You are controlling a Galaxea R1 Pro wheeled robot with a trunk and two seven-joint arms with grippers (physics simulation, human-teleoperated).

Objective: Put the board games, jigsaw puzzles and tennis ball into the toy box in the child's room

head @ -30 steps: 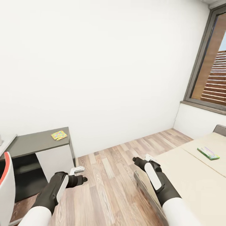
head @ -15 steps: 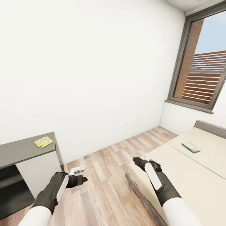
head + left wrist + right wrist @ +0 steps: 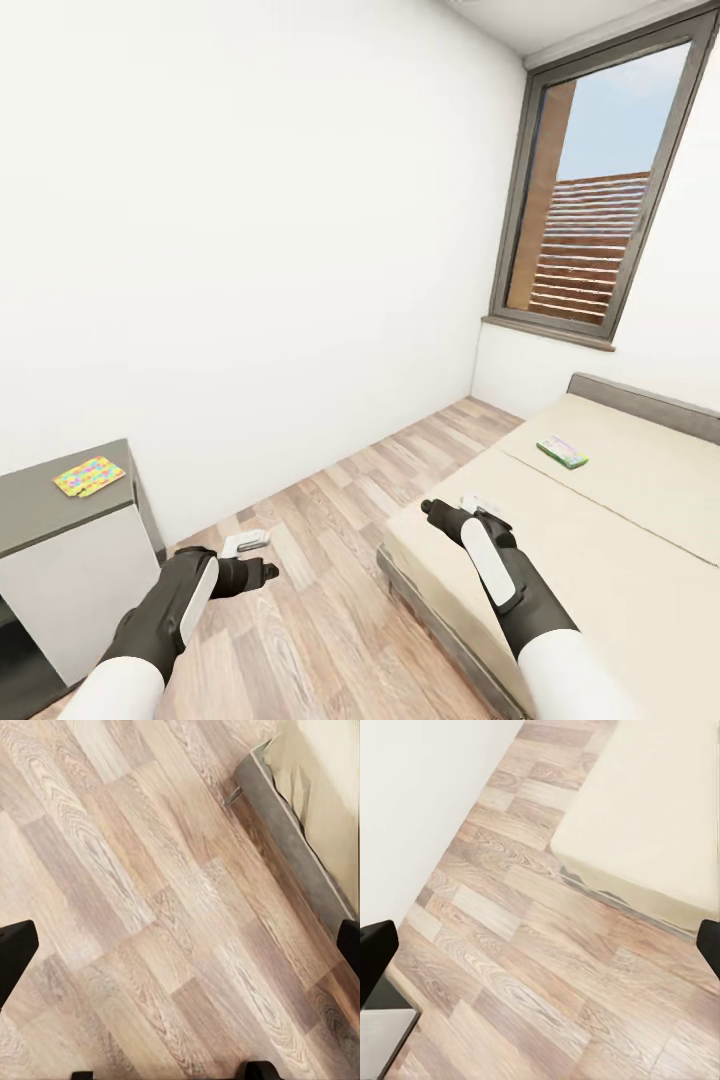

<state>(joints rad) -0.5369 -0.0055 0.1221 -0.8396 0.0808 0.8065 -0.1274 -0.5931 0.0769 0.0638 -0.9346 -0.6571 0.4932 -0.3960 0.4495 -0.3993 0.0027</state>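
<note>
I see a white-walled room with a wood-plank floor [image 3: 330, 560] from my head camera. My two dark forearms reach forward low in the view, both held above the floor and carrying nothing.

My left pincer [image 3: 262, 573] sits over bare planks. In its wrist view the two black fingertips [image 3: 15, 952] stand at opposite edges of the picture, so the jaws are wide apart, with only floor and the grey corner of the bed frame [image 3: 289, 847] between them.

My right pincer [image 3: 432, 509] hangs just by the near corner of the bed [image 3: 600, 540]. Its wrist view likewise shows one dark fingertip [image 3: 373, 952] at each side edge, jaws wide apart, over floor and the beige mattress corner.

One board game [image 3: 561, 452], a flat box with green edges, lies on the mattress toward the far side, near the low grey headboard [image 3: 640, 400] and well apart from my right pincer.

At the far left, one jigsaw puzzle [image 3: 89, 476], a thin multicolour square, lies flat on the dark grey table [image 3: 40, 515] above a white door.

A small white object [image 3: 245, 542] lies on the floor beside the wall; I cannot tell what it is.

A tall dark-framed window [image 3: 600, 190] stands beyond the bed.
</note>
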